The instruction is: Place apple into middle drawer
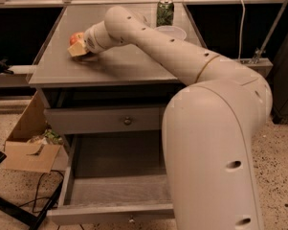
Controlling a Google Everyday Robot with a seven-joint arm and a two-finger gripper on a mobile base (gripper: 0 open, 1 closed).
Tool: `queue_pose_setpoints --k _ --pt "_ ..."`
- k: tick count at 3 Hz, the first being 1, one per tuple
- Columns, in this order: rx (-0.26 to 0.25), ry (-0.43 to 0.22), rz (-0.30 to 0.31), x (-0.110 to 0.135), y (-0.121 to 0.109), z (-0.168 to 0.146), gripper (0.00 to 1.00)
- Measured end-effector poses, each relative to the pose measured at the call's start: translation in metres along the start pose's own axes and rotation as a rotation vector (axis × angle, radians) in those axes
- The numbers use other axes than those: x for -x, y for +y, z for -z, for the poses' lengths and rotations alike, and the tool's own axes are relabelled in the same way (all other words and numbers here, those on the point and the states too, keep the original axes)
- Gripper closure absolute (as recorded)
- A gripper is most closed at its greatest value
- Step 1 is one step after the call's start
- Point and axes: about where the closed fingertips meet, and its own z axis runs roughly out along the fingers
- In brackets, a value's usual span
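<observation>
Starting down front, the middle drawer [116, 191] is pulled all the way out with nothing in it, and a cardboard box [31, 155] sits on the floor just to its left. Right above is the other drawer front [95, 121], pushed in. Up on the tabletop [115, 66] the big white arm [182, 56] reaches across to the left side, and the gripper [78, 49] is right up against the apple [76, 37] there. Honestly can't tell if it's clamped on the apple or just touching it. Further back there's a green can [165, 12] with a bowl [171, 32] just in front of it.
</observation>
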Motion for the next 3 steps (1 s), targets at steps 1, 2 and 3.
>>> queue_pose_setpoints --k 1,2,3 --pt "0.000 0.002 0.004 0.001 0.000 0.001 1.00" --pt "-0.039 -0.009 0.066 0.008 0.014 0.061 1.00" --pt "-0.090 0.013 0.087 -0.009 0.027 0.127 1.00"
